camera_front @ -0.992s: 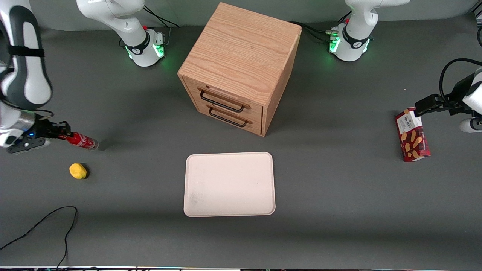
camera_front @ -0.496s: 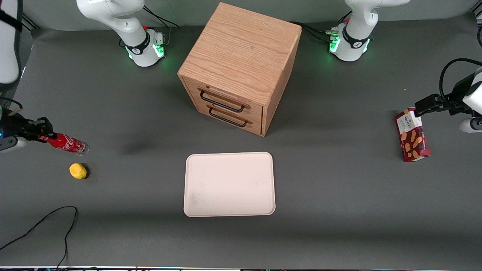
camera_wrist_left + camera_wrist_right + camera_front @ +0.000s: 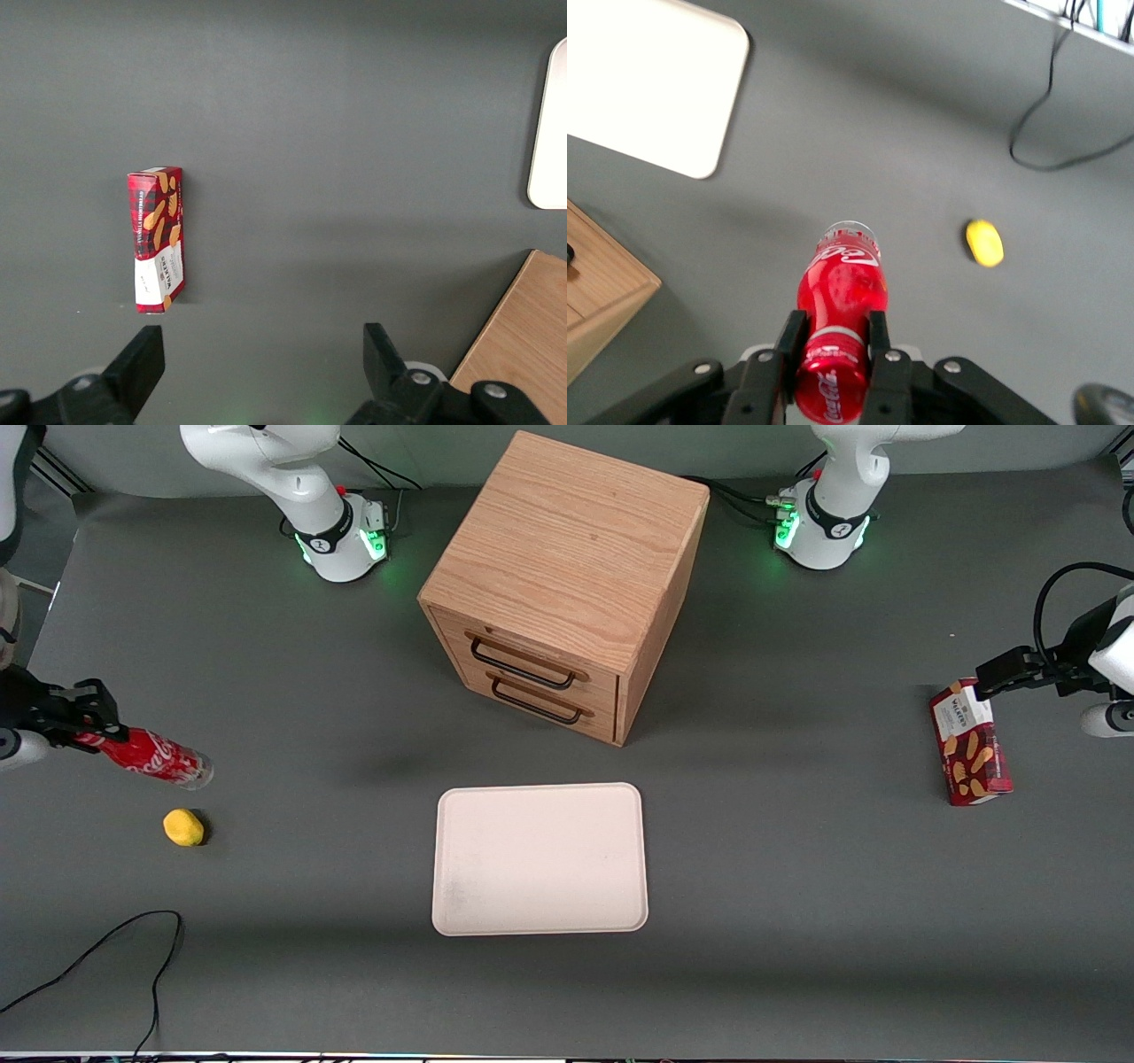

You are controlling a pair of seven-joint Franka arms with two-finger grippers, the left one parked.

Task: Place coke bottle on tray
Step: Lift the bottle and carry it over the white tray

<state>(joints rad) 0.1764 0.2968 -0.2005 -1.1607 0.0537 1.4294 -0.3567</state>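
Note:
My right gripper [image 3: 89, 731] [image 3: 833, 336] is shut on the cap end of the coke bottle [image 3: 155, 758] [image 3: 840, 305], a slim red bottle with white script and a clear base. The bottle is held lifted above the table at the working arm's end, tilted, its clear base pointing toward the table's middle. The tray [image 3: 539, 859] [image 3: 642, 84], cream-white with a low rim, lies flat near the table's middle, nearer the front camera than the wooden cabinet, well apart from the bottle.
A wooden drawer cabinet [image 3: 563, 584] [image 3: 598, 288] stands at the middle of the table. A small yellow object [image 3: 183, 827] [image 3: 984, 242] lies close to the bottle, nearer the camera. A black cable [image 3: 106, 957] trails by the front edge. A red biscuit box [image 3: 969, 742] [image 3: 157, 239] lies toward the parked arm's end.
The gripper has drawn back toward the working arm's end and risen a lot, carrying the bottle with it; the bottle's shadow on the table has slid toward the middle and faded.

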